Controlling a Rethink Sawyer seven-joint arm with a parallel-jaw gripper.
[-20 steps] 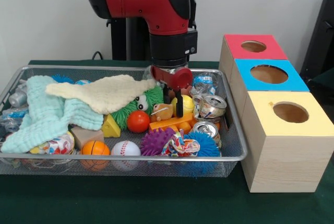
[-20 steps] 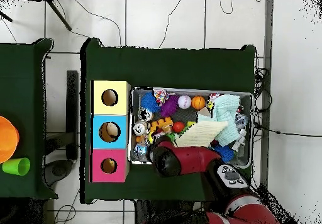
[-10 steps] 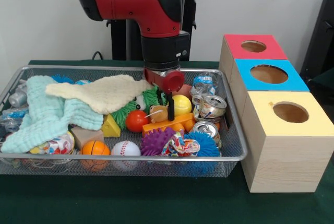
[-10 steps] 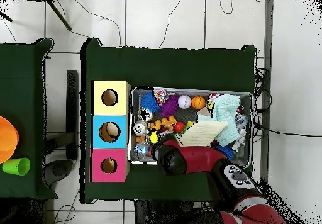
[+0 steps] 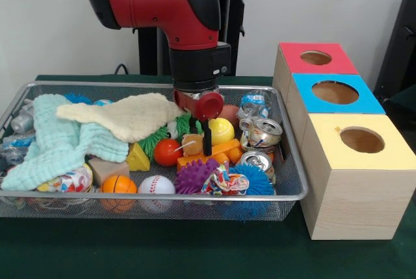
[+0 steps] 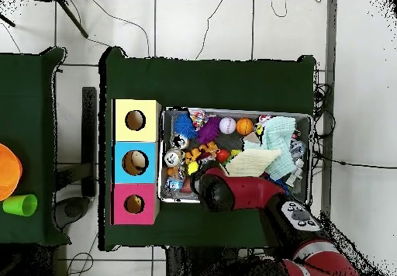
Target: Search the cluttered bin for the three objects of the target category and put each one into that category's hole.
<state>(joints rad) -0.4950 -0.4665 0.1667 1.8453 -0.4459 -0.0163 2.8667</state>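
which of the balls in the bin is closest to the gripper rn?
The yellow ball, just beside the gripper on the boxes' side. The red ball is a little farther; the orange basketball and white baseball lie at the front edge.

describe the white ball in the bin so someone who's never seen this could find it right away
Start at the wire mesh bin left of the three wooden boxes and follow its front edge. The baseball lies there between an orange basketball-style ball and a purple spiky ball. It alone is white with red stitching.
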